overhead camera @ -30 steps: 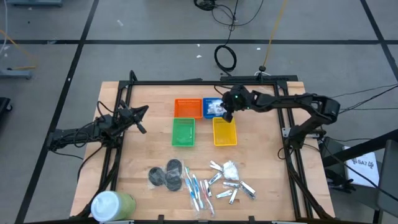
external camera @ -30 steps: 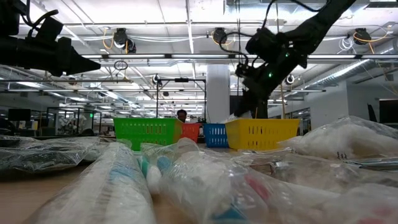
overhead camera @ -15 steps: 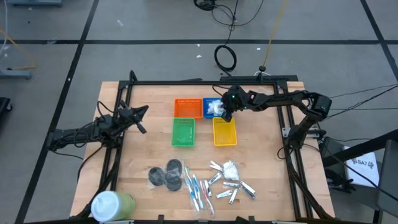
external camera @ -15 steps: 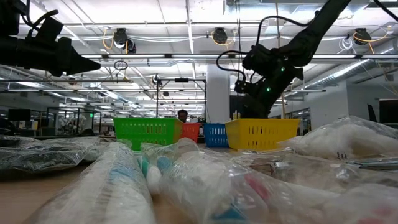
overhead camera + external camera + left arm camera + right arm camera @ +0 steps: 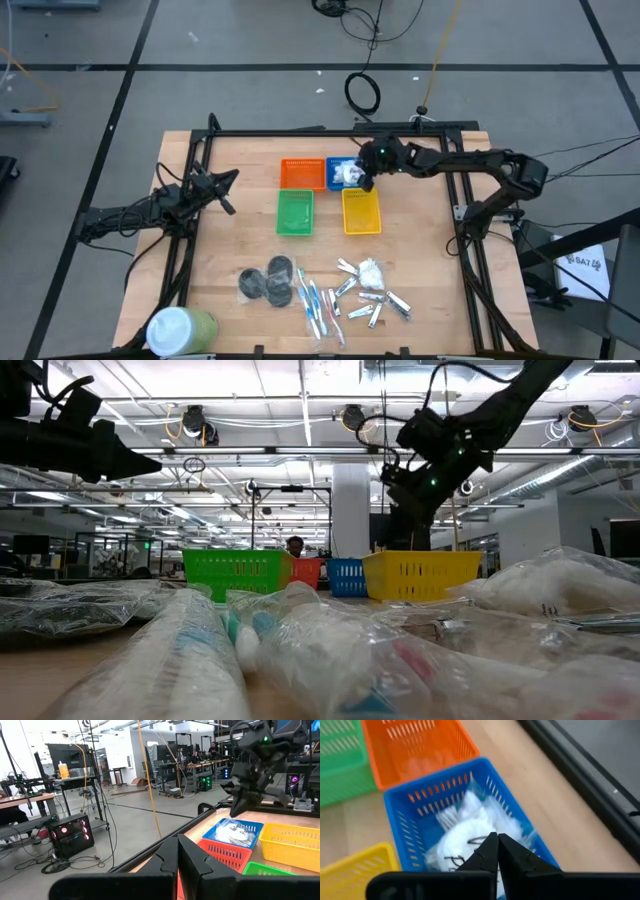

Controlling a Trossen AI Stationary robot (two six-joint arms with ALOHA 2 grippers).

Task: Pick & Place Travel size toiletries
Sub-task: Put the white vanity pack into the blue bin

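Seemingly closed right gripper (image 5: 494, 851), above blue basket (image 5: 405, 822)

Bare table (image 5: 230, 215) lies open between the four baskets and the heap of toiletries (image 5: 322, 285) near the front edge. The right gripper (image 5: 364, 181) hangs over the blue basket (image 5: 335, 163), seemingly clear of its rim, blocking entry from above. The tub (image 5: 178, 328) fills the front left corner.

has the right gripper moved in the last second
Yes, slightly. The right gripper shifted a little but stayed over the blue basket.
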